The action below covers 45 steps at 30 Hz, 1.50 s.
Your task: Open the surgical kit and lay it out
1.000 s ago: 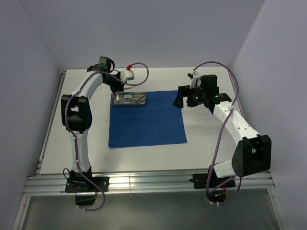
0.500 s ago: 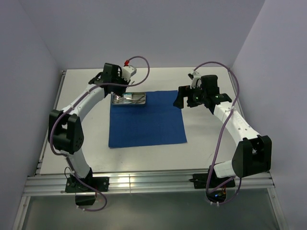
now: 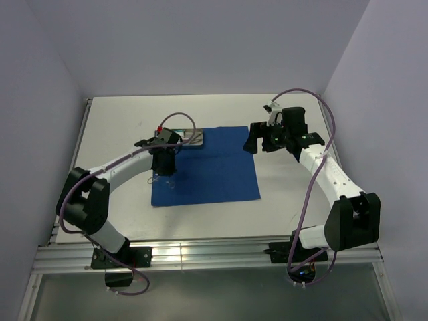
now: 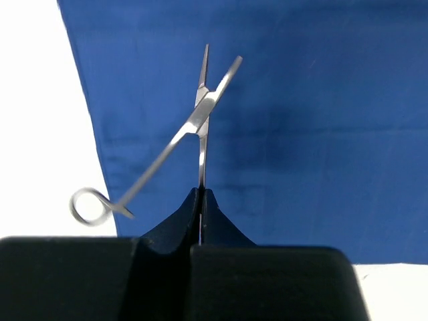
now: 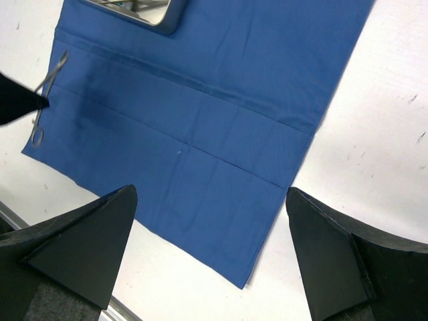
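The royal-blue cloth [image 3: 214, 174] lies flat and spread on the white table. The steel tray [image 3: 192, 138] stands on its far left corner, partly hidden by my left arm; it also shows in the right wrist view [image 5: 144, 10] with steel pieces inside. My left gripper [image 3: 165, 170] is shut on one handle of a ring-handled clamp [image 4: 200, 114], held over the cloth's left edge. The clamp's handles are splayed and its free ring [image 4: 87, 206] hangs over the table. My right gripper [image 3: 257, 142] is open and empty above the cloth's far right corner. I cannot make out the white-green packet.
The cloth [image 5: 200, 134] fills most of the right wrist view, with bare white table to its right and below. A metal rail [image 3: 200, 253] runs along the near table edge. Walls close in the back and both sides.
My left arm has swung from the tray toward me and now holds a clamp over the cloth's left edge. My right arm has barely moved.
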Motion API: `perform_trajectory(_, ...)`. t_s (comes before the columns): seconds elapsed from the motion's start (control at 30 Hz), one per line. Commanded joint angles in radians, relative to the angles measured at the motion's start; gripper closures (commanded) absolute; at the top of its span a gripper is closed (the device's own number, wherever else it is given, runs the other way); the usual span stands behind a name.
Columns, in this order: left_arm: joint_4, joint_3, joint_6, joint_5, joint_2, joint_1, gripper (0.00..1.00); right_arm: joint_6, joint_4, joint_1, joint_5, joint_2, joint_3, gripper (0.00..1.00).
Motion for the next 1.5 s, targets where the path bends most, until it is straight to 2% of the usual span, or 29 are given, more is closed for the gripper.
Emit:
perform_trajectory(0.0,0.001,-0.019,-0.13,-0.074,-0.073,-0.032,1.0,-0.005,0.008,-0.01,0.002,-0.039,-0.013,0.0)
perform_trajectory(0.23,0.004,-0.044,-0.187,-0.025,-0.046,-0.036,1.0,0.011,0.011,-0.011,-0.004,-0.02,0.0,0.0)
perform_trajectory(0.4,-0.001,0.012,-0.221,-0.064,-0.063,-0.062,1.0,0.003,0.008,-0.011,-0.024,-0.018,0.004,0.0)
perform_trajectory(0.5,0.08,0.001,-0.17,-0.023,-0.131,-0.076,1.0,-0.011,0.048,-0.01,-0.108,-0.047,-0.009,0.0)
perform_trajectory(0.57,0.198,-0.023,-0.105,0.0,-0.226,-0.091,1.0,-0.014,0.092,-0.011,-0.194,-0.081,-0.024,0.0)
perform_trajectory(0.67,0.338,-0.06,-0.025,0.113,-0.349,-0.099,1.0,0.012,0.146,-0.013,-0.331,-0.114,-0.032,0.0)
perform_trajectory(0.7,0.372,-0.079,0.001,0.214,-0.401,-0.099,1.0,0.058,0.216,-0.01,-0.37,-0.121,-0.055,0.0)
perform_trajectory(0.77,0.476,-0.106,0.043,0.297,-0.452,-0.102,1.0,0.139,0.328,-0.01,-0.459,-0.15,-0.088,0.0)
perform_trajectory(0.9,0.593,-0.175,0.098,0.529,-0.543,-0.107,1.0,0.439,0.78,0.006,-0.554,-0.181,-0.171,0.01)
perform_trajectory(0.97,0.634,-0.185,0.129,0.606,-0.575,-0.107,1.0,0.486,0.878,0.019,-0.573,-0.185,-0.171,0.02)
perform_trajectory(1.13,0.676,-0.177,0.137,0.745,-0.589,-0.113,1.0,0.474,0.936,0.088,-0.599,-0.159,-0.102,0.02)
perform_trajectory(1.3,0.72,-0.169,0.082,0.821,-0.575,-0.116,1.0,0.411,0.926,0.161,-0.59,-0.135,-0.073,0.02)
perform_trajectory(1.47,0.742,-0.154,0.032,0.864,-0.555,-0.116,1.0,0.414,0.926,0.199,-0.593,-0.112,-0.041,0.03)
